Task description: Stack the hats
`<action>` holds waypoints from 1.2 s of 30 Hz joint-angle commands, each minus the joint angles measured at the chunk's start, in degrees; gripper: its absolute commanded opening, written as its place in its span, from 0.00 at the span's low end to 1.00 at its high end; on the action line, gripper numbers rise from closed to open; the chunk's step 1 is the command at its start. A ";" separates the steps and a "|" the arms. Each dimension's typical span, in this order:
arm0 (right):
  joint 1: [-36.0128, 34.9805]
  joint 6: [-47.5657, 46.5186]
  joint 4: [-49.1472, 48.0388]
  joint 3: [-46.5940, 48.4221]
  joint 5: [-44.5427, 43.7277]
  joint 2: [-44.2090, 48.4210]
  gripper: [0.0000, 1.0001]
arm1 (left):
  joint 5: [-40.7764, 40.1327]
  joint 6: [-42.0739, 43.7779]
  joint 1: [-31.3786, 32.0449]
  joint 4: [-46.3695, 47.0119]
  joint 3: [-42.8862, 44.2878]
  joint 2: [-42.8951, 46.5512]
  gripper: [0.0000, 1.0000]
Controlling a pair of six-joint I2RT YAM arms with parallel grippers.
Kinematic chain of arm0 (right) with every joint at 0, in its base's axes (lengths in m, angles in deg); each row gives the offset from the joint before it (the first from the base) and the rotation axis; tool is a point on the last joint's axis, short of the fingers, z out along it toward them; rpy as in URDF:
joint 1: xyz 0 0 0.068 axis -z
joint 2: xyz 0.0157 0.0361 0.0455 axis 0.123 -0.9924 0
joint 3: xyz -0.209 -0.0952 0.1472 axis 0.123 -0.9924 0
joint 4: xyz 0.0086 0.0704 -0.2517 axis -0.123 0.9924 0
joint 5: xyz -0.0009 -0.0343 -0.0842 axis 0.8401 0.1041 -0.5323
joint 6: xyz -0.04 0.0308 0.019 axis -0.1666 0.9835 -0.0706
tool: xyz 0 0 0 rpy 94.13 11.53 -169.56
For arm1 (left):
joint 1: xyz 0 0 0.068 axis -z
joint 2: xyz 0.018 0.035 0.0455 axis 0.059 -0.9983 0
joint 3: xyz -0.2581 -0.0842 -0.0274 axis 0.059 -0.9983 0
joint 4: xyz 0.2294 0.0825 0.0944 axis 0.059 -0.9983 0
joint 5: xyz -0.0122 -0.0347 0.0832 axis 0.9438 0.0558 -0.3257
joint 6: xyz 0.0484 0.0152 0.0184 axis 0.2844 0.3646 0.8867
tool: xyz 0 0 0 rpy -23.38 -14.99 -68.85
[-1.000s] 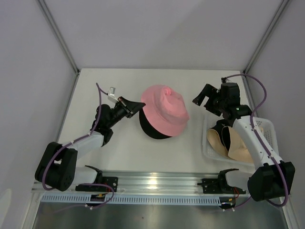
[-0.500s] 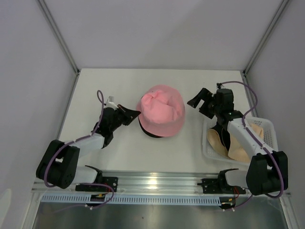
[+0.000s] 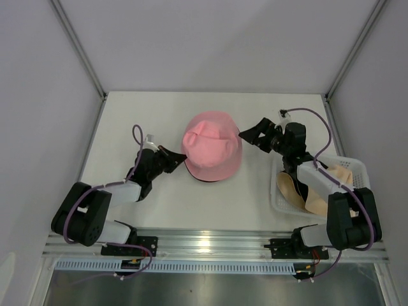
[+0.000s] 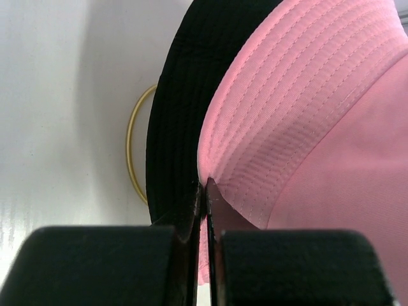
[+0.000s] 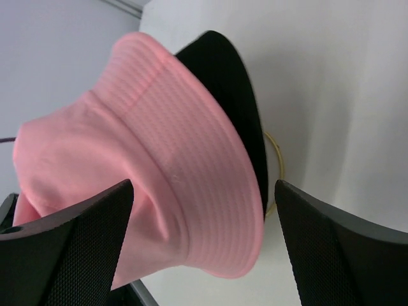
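The pink hat [image 3: 211, 145] sits crown up in the middle of the table [image 3: 127, 121], on top of the black hat [image 4: 172, 127], whose brim peeks out beneath it. Under the pink hat's edge a gold ring [image 4: 130, 153] shows. My left tool [image 3: 180, 157] is pinched narrow on the pink hat's left brim. My right tool [image 3: 252, 136] gapes wide just right of the pink hat, holding nothing. Further right of the pink hat, the basket [image 3: 278, 194] holds a beige hat [image 3: 322, 203].

The pink hat [image 3: 211, 145] and black hat [image 4: 175, 115] are matt, row-stitched cloth, the table [image 3: 255, 108] smooth matt white, the ring [image 4: 129, 143] thin gold-coloured wire.
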State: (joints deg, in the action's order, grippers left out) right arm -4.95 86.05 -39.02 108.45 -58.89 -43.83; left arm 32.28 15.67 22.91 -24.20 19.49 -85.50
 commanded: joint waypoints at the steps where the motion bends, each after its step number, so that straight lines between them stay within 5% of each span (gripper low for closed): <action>1: -1.87 -3.99 -14.47 1.20 3.29 -1.47 0.93 | -2.91 4.57 0.16 -6.64 1.18 2.37 0.01; 5: -3.98 -11.29 -10.03 7.78 -0.56 -5.33 0.95 | -4.49 8.00 -0.02 -12.97 3.46 5.53 0.06; 7: -4.07 -12.01 -9.83 11.20 -0.57 -8.94 0.97 | -4.32 11.67 -0.46 -14.83 4.34 7.73 0.22; 14: -3.99 -8.84 -14.23 17.54 2.68 -18.52 0.96 | -0.20 21.09 -2.92 -27.22 16.29 13.89 0.32; 16: -3.90 -8.75 -13.01 19.65 2.85 -20.80 0.96 | -0.71 22.67 -3.00 -29.50 19.54 14.07 0.45; 17: -3.90 -8.58 -12.39 21.83 3.11 -23.08 0.96 | -1.24 23.03 -3.27 -29.51 20.16 13.81 0.61; 19: -3.81 -8.05 -11.77 24.13 4.43 -25.46 0.96 | -0.63 23.39 -3.79 -28.90 23.14 11.36 0.69; 24: -3.98 -4.45 -12.47 28.01 9.27 -31.97 0.83 | 9.54 21.98 -4.85 -28.72 31.76 0.20 0.67; 31: -4.07 -5.06 -9.67 29.94 11.90 -36.98 0.55 | 9.82 19.26 -4.94 -27.59 33.97 -8.60 0.66; 36: -4.69 -7.52 -4.92 31.00 10.85 -37.69 0.56 | 12.90 17.85 -4.94 -23.02 34.32 -11.33 0.55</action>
State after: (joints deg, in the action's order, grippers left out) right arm -8.90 81.00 -46.14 136.56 -49.17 -81.32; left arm 41.66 34.60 18.08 -50.89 51.86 -95.64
